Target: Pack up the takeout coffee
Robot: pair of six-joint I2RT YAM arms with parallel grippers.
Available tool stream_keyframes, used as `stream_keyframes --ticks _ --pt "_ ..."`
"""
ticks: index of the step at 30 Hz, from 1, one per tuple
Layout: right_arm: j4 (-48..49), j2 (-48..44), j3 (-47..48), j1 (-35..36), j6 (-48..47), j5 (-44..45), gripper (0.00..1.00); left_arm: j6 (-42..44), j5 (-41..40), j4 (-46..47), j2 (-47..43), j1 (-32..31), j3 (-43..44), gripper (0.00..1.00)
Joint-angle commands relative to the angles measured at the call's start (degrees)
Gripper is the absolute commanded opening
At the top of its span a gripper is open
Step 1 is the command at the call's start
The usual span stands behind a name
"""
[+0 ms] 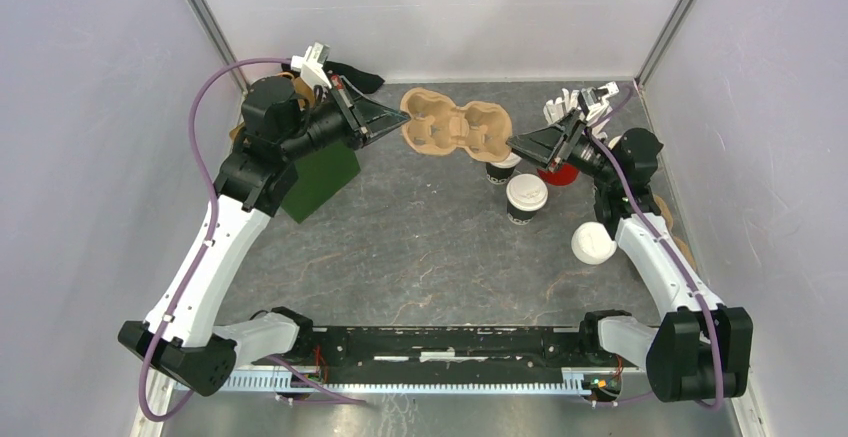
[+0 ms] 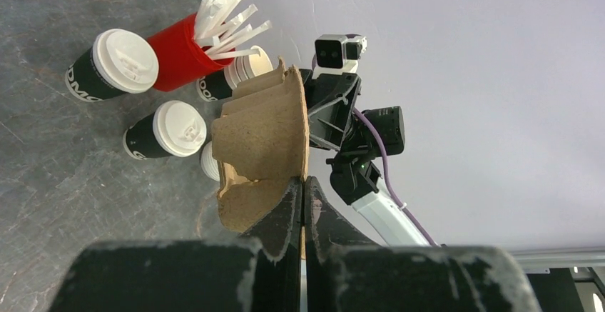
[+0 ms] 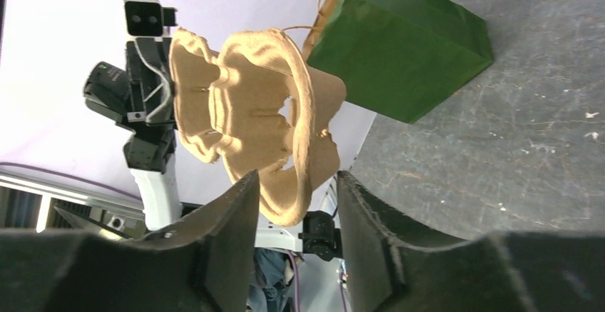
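Note:
My left gripper [image 1: 396,121] is shut on the left rim of a brown pulp cup carrier [image 1: 455,127] and holds it above the table at the back; its fingertips pinch the rim in the left wrist view [image 2: 303,182]. My right gripper [image 1: 513,144] is open at the carrier's right end, which sits in the gap between its fingers [image 3: 296,208]. Two dark, white-lidded coffee cups stand on the table. One [image 1: 526,198] is in the open and the other [image 1: 502,168] is partly under my right gripper. Both show in the left wrist view [image 2: 168,130] [image 2: 114,66].
A red cup [image 1: 560,173] of white stirrers stands by the right gripper, with a stack of lidless cups [image 2: 239,76] beside it. A loose white lid [image 1: 592,243] lies to the front right. A green paper bag [image 1: 320,179] lies under my left arm. Walls enclose the table.

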Motion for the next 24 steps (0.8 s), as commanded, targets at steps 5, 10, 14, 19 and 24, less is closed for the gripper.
stream_keyframes --ticks 5,10,14,19,24 --pt "8.08 0.28 0.93 -0.13 3.85 0.71 0.40 -3.31 3.52 5.09 -1.45 0.67 -1.37 0.02" --pt "9.13 1.11 0.70 -0.07 4.49 1.53 0.29 -3.32 4.12 5.50 -1.57 0.89 -1.96 0.02" --pt "10.05 1.73 0.57 -0.13 4.83 1.70 0.25 -3.23 4.45 5.78 -1.47 1.16 -2.16 0.02" --pt "16.21 2.08 -1.69 -0.08 8.61 2.86 0.22 -2.71 4.82 5.28 -1.31 1.79 -2.18 0.02" --pt "18.19 2.35 -1.62 -0.12 10.08 2.68 0.00 -3.12 5.48 5.69 -0.99 2.66 -2.22 0.02"
